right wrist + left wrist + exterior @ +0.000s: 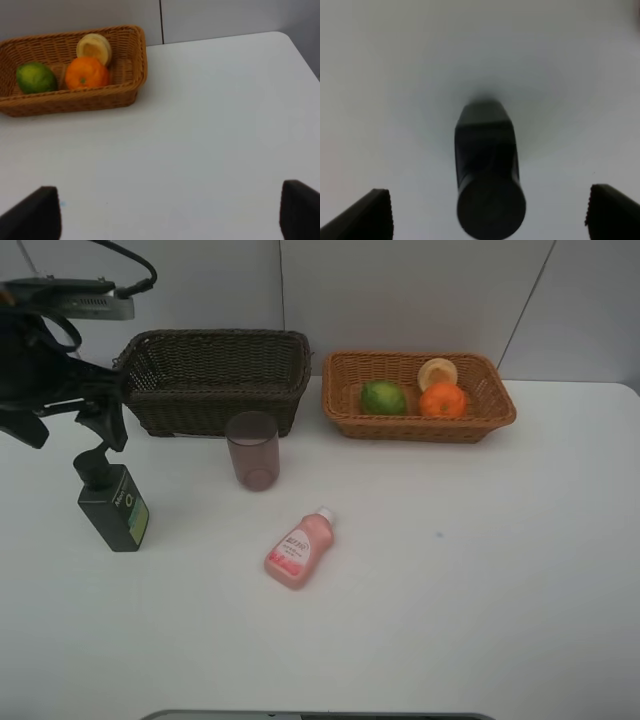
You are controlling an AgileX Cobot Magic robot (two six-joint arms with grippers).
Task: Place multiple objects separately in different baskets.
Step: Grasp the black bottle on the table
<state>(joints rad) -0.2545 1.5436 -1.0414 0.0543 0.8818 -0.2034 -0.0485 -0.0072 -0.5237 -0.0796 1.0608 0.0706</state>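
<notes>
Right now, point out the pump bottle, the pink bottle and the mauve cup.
dark green pump bottle [114, 512], exterior high view, its body
pink white-capped bottle [297, 551], exterior high view, middle of body
translucent mauve cup [253, 456], exterior high view, side wall

The table is plain white, and the wall behind it is pale grey. The deeper basket is dark brown woven wicker; the shallower basket is a light orange-tan weave. The citrus fruit is green, the orange bright orange, and the round fruit shows pale yellow. The pump bottle is dark green, almost black, with a yellow-green label. The pink bottle has a white cap and darker pink print. The cup is translucent mauve. The left end effector and right end effector are black.
</notes>
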